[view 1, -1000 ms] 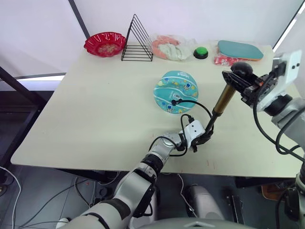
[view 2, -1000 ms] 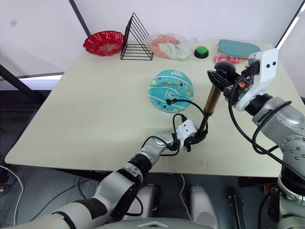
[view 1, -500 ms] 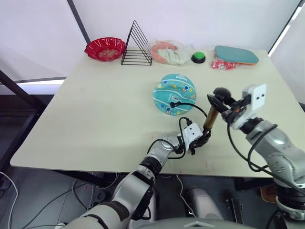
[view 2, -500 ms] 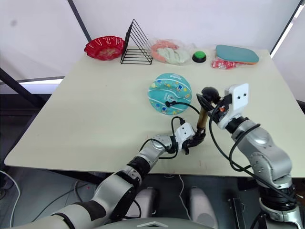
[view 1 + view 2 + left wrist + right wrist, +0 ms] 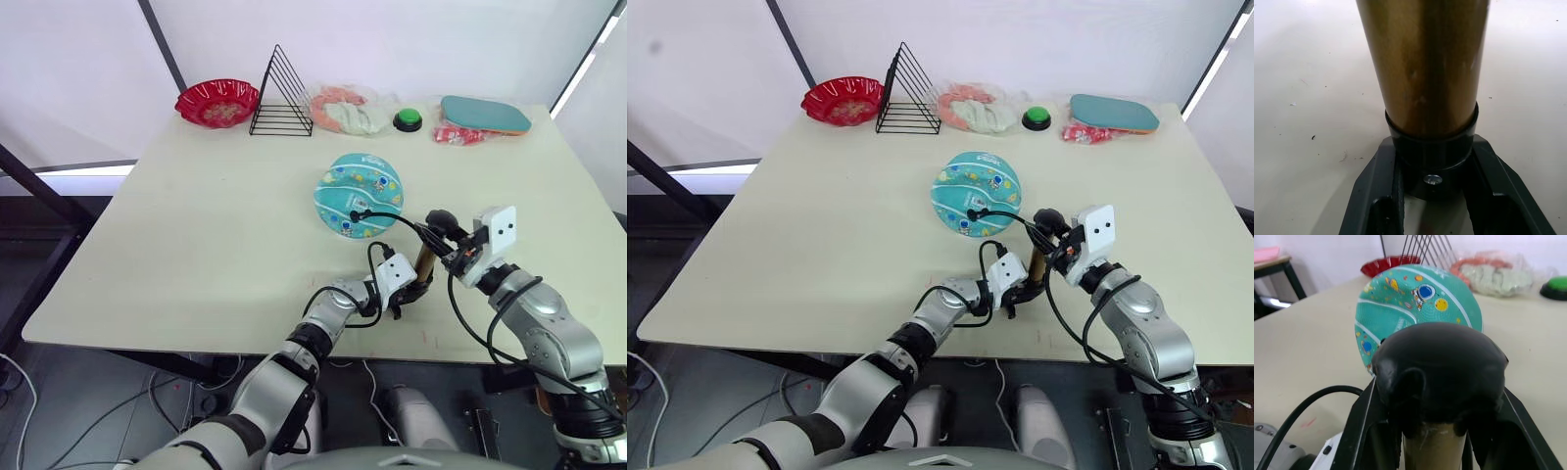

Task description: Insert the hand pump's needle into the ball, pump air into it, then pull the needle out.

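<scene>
The teal-blue ball (image 5: 359, 192) with white bands and cartoon prints lies mid-table. The hand pump (image 5: 425, 262) stands nearly upright in front of it, to its right, with only a short stretch of gold cylinder showing. My left gripper (image 5: 415, 292) is shut on the pump's black bottom end (image 5: 1432, 152), low over the table. My right gripper (image 5: 447, 235) is shut on the black handle (image 5: 1440, 367) at the top. The thin black hose (image 5: 397, 221) loops from the pump to the ball. Its black fitting (image 5: 356, 213) sits against the ball's near side, and the needle's pin is hidden.
Along the far edge stand a red bowl (image 5: 217, 101), a black wire rack (image 5: 281, 93), a clear bag of pink and white items (image 5: 345, 106), a green button (image 5: 408, 119), a teal paddle (image 5: 485, 114) and a red packet (image 5: 458, 135). The table's near edge (image 5: 431, 345) lies close in front of the pump.
My right gripper has pushed the handle down and towards the left gripper, so the pump is far shorter. The left gripper has held the base in place. The camera has shifted a little.
</scene>
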